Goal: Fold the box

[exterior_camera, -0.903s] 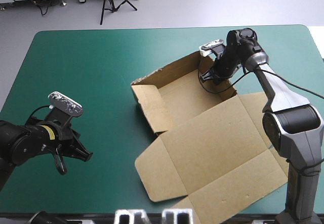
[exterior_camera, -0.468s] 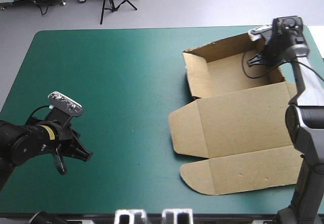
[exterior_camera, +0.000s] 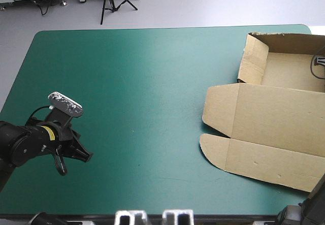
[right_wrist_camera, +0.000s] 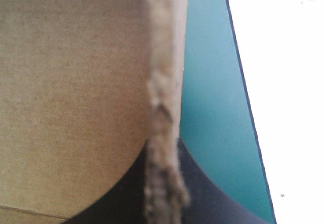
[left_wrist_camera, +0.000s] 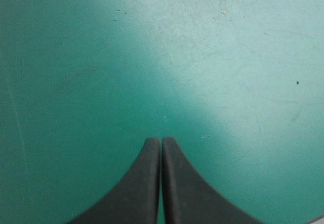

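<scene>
The brown box (exterior_camera: 274,118) lies on the right side of the table, on the teal-green cover (exterior_camera: 142,83). In the high view it runs out past the picture's right side. It is an open tray with its lid laid flat.

The tray (exterior_camera: 292,70) sits at the table's far right corner, open side up. Its left end wall (exterior_camera: 252,57) stands raised. The lid (exterior_camera: 269,110) spreads from the tray toward the table's near edge. It ends in a tuck flap (exterior_camera: 254,161) whose near left corner is rounded.

From what shows, the box's long axis runs from the far edge toward the near edge. Its fold lines cross it from left to right, slanting a little nearer as they go right.

My right gripper (right_wrist_camera: 163,144) is pinched on a raised wall of the box, its two black fingers all but together. In my right wrist view the wall's rough top edge (right_wrist_camera: 164,82) runs straight ahead from between the fingers. A broad brown face of the box lies to one side of that edge. On the other side lie a strip of the cover and the table's edge. In the high view this gripper is off the picture's right side.

My left arm (exterior_camera: 30,143) reaches in low over the near left part of the table, well apart from the box, angled toward the near edge. My left gripper (left_wrist_camera: 162,142) is pressed together, its fingers meeting in one pointed arch. The cover lies ahead of it.
</scene>
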Action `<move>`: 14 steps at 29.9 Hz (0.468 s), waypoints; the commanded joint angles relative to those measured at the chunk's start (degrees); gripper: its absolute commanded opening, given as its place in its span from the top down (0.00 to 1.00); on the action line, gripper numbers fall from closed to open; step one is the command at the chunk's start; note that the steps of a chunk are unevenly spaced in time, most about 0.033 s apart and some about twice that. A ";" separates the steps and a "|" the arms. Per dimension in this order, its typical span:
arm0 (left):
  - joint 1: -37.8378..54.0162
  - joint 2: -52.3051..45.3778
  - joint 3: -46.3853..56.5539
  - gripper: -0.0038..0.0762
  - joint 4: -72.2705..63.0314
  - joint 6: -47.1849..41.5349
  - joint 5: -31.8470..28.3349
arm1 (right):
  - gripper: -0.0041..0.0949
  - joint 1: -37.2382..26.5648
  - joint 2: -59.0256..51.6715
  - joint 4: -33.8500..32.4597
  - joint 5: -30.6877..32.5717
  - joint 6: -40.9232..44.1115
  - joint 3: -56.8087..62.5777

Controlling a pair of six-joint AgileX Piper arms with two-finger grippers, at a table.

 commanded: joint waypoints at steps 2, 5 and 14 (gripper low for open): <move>-0.21 -0.39 -1.42 0.96 0.32 -0.45 -1.74 | 0.97 -1.01 -3.35 4.06 -0.50 -2.54 -2.03; -0.21 -0.39 -1.42 0.96 0.32 -0.45 -2.35 | 0.88 -0.91 -3.35 4.47 -0.91 -4.99 -2.03; -0.21 -0.39 -1.42 0.96 0.32 -0.45 -2.94 | 0.22 -0.91 -3.47 -0.18 -2.27 -0.54 -2.03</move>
